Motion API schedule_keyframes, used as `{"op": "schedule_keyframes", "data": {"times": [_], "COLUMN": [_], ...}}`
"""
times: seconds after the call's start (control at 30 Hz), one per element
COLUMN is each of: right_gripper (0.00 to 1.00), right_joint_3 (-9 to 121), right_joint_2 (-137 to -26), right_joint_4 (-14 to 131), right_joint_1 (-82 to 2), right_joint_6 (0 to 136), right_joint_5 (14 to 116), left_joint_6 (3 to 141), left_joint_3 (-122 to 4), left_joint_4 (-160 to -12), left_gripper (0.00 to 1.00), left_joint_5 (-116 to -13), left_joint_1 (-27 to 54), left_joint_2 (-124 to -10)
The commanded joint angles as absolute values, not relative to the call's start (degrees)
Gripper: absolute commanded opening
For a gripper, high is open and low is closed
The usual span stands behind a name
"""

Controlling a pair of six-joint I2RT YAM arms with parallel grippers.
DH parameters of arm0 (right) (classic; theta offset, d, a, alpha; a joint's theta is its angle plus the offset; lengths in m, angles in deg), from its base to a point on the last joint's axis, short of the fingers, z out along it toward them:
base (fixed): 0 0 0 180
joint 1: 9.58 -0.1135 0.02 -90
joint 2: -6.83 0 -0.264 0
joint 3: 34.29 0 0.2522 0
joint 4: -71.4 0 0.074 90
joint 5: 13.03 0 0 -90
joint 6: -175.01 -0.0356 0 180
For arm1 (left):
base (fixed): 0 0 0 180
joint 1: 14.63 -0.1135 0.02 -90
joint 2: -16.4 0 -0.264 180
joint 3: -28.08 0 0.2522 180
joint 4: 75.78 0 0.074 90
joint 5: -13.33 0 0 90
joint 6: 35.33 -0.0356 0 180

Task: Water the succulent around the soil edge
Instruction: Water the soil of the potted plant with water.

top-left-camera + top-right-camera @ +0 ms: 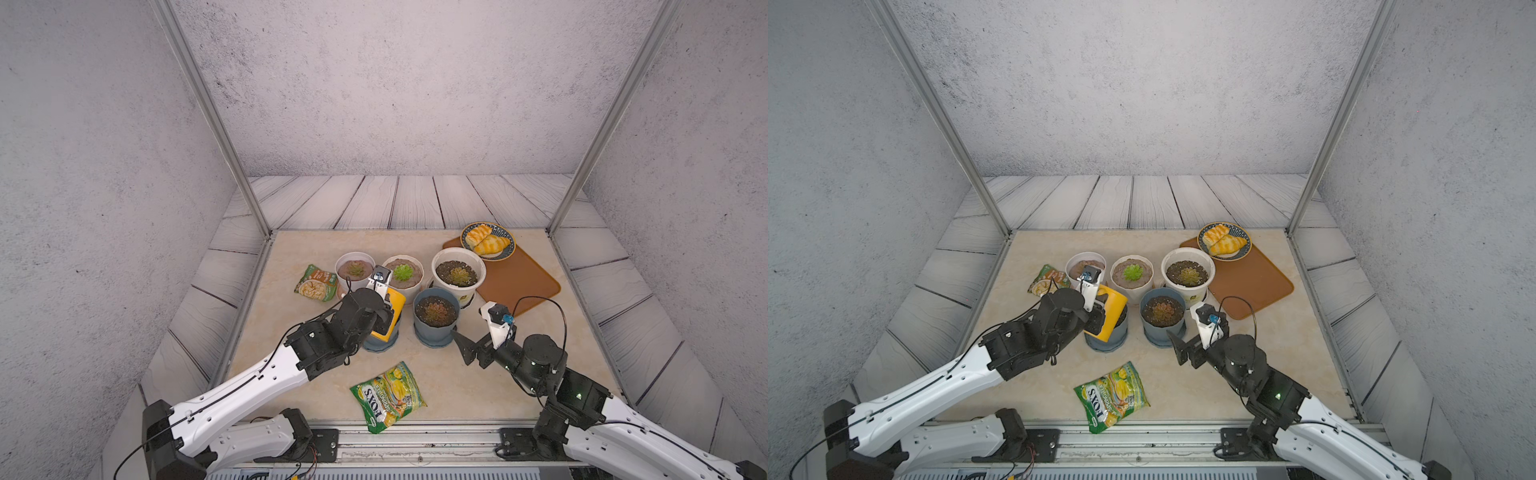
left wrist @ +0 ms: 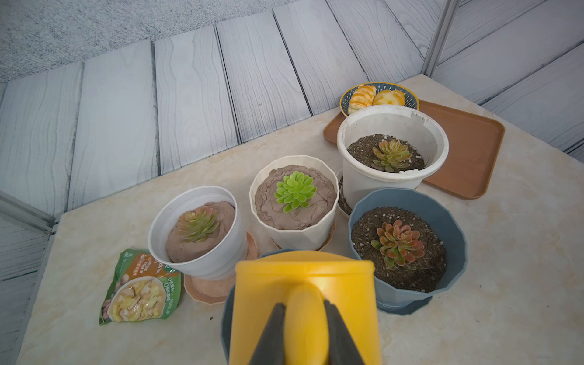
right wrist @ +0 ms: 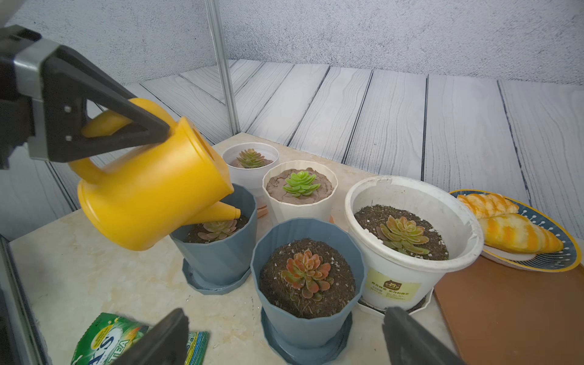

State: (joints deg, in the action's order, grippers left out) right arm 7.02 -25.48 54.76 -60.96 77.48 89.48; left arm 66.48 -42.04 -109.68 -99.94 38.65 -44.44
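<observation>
light: bright, even | shadows: soft, faint | glare: watering can (image 2: pixel 303 275) | edges: wide-angle stretched | focus: sharp

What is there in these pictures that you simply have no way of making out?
Water flow: right wrist view, any stream at the spout is too fine to see.
The succulent below it: both top views, hidden under the watering can and left hand.
The tea packet: right wrist view, cut off by the bottom edge and a finger of the right hand.

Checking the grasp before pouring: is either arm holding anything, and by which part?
The left tool holds the watering can by its handle. The right tool is open, holding nothing.
</observation>
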Motion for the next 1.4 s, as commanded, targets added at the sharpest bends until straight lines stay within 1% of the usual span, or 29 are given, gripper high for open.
{"op": "schedule_keyframes", "data": {"times": [0.0, 0.23, 0.73, 1.37], "right_gripper": [0.99, 0.99, 0.99, 0.99], "right_joint_3": [8.4, 8.3, 8.2, 8.5], "right_joint_2": [-25.6, -26.4, -27.1, -28.4], "right_joint_4": [54.6, 54.8, 55.3, 55.0], "right_joint_1": [-61.2, -61.2, -61.2, -61.2], "right_joint_6": [76.8, 76.8, 76.9, 77.1], "right_joint_5": [90.4, 90.2, 89.6, 89.6], "left_joint_6": [66.0, 66.3, 67.6, 70.1], "left_joint_3": [-44.4, -44.4, -44.0, -41.2], "left_joint_4": [-107.0, -107.1, -110.3, -117.5], "left_gripper": [0.00, 0.00, 0.00, 0.00], "left_joint_5": [-100.0, -100.3, -105.2, -105.9], "left_joint_1": [37.5, 35.8, 34.8, 34.7], "left_joint_2": [-44.7, -45.4, -43.9, -35.7]}}
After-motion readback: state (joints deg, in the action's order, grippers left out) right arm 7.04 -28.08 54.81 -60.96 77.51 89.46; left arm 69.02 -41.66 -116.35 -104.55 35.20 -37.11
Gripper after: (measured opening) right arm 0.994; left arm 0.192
